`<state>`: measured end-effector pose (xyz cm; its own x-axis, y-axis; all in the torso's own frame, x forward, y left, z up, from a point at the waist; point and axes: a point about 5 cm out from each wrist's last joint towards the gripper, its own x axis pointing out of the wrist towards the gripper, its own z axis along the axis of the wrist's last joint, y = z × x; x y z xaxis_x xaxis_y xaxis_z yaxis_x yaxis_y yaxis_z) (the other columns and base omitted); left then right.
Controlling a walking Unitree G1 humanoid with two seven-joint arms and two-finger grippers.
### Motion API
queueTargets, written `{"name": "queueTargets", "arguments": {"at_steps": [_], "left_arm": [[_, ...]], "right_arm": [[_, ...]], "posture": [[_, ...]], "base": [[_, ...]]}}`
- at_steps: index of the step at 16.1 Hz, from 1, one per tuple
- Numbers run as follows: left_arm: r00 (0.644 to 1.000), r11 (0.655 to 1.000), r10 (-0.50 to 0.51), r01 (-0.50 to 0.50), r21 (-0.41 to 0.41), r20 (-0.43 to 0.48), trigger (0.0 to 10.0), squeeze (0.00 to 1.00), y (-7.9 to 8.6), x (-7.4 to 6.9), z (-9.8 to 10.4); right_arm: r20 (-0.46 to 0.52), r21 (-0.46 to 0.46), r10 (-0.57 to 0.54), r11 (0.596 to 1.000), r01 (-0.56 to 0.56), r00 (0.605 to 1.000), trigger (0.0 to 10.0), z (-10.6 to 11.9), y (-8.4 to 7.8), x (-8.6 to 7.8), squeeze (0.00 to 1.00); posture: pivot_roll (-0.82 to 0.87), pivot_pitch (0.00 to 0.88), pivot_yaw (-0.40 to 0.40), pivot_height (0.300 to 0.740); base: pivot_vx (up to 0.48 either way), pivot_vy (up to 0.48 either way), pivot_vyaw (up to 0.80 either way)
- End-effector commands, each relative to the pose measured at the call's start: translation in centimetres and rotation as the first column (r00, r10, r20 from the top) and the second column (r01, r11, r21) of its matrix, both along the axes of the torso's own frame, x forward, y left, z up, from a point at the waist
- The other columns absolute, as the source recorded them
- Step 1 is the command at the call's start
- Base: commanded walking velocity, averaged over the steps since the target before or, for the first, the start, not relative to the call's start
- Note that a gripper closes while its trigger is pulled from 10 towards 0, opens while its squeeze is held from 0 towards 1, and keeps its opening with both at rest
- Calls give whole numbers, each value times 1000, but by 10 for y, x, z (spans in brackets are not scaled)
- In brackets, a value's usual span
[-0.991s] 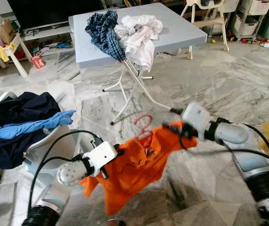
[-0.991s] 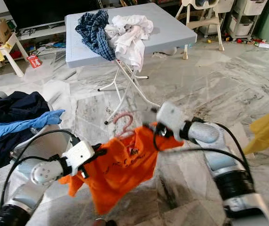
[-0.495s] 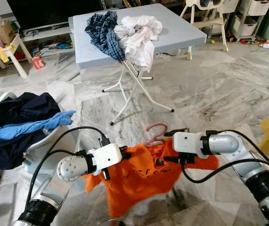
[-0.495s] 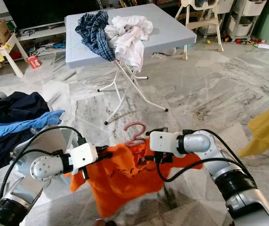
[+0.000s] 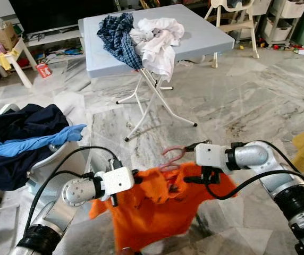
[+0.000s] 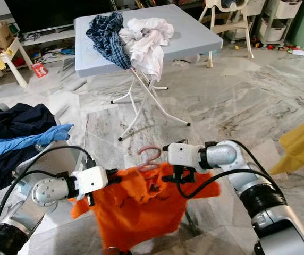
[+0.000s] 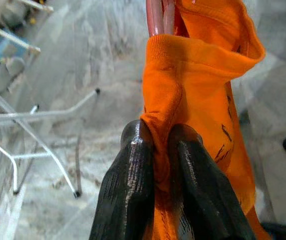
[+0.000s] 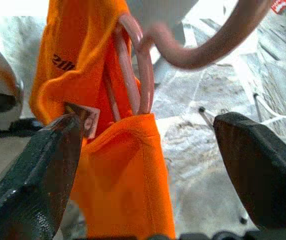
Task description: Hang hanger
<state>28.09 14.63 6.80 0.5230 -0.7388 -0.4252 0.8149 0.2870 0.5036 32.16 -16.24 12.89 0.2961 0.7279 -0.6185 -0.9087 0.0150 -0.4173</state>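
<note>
Left gripper (image 7: 155,150) is pinching the orange shirt (image 5: 157,207) shoulder, steadying it while right gripper (image 8: 143,145), jaws wide, is straddling the pink hanger (image 8: 138,70) neck

A pink plastic hanger (image 5: 172,154) sits inside the neck of an orange shirt (image 5: 157,204), its hook sticking up above the collar. The shirt hangs spread and crumpled in the air above the marble floor (image 5: 237,101), its hem drooping.
</note>
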Motion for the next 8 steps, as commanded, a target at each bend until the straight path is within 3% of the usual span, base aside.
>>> {"name": "queueTargets", "arguments": {"at_steps": [1, 4, 8], "left_arm": [[998, 1000, 11, -12, 14, 56, 0, 0, 6, 9, 10], [998, 1000, 10, -12, 16, 69, 0, 0, 7, 13, 15], [997, 1000, 5, -6, 17, 71, 0, 0, 6, 13, 15]], "right_arm": [[-10, -3, 17, 1000, -17, 1000, 10000, 7, -4, -1, 0], [-3, -101, -22, 995, 21, 1000, 10000, 2, -21, 4, 0], [-1, -106, -25, 994, 25, 1000, 10000, 0, -21, 5, 0]], "posture": [[-49, 28, 85, 740], [-52, 29, 88, 740], [-52, 29, 87, 740]], "base": [[0, 0, 0], [0, 0, 0], [0, 0, 0]]}}
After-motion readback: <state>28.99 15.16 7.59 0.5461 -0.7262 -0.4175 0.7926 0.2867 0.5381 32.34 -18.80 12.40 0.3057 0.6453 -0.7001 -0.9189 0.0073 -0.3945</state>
